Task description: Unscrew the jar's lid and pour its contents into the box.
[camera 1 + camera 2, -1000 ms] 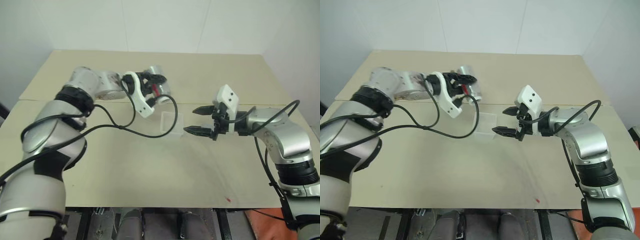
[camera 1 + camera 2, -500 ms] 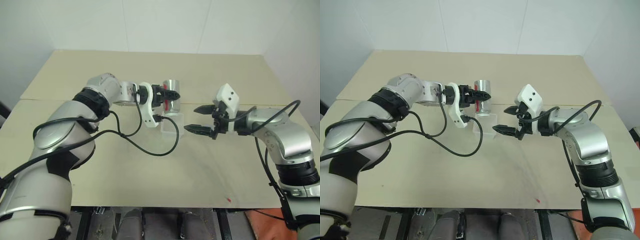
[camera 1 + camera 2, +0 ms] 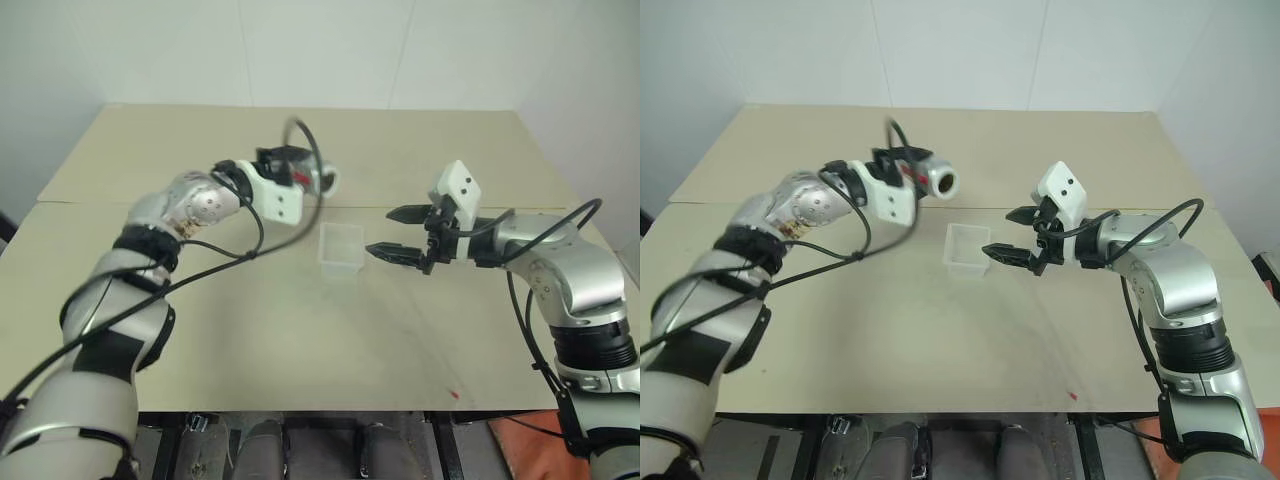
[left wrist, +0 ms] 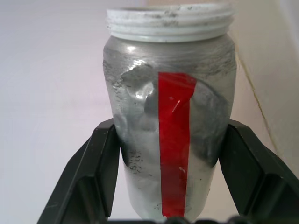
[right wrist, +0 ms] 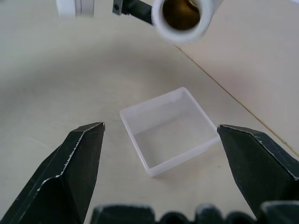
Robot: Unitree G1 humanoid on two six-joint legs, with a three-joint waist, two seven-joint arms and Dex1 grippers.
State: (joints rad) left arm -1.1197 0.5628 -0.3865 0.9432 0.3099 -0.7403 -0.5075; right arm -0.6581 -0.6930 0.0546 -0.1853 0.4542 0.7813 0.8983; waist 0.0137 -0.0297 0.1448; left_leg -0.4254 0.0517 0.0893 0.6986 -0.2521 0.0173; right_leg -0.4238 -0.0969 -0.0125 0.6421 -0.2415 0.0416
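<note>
Hovering with its two black fingers spread wide and nothing between them, my right gripper (image 3: 385,232) sits low over the beige tabletop (image 3: 300,330), just right of the small translucent whitish square plastic box (image 3: 339,249). That box stands upright near the middle of the table. Farther back and to the left, my left gripper (image 3: 296,172) is clamped on the small silvery cylindrical jar with a red stripe down its side (image 4: 169,121), carried above the table. Its threaded white mouth (image 5: 181,16) is uncapped and faces my right gripper.
</note>
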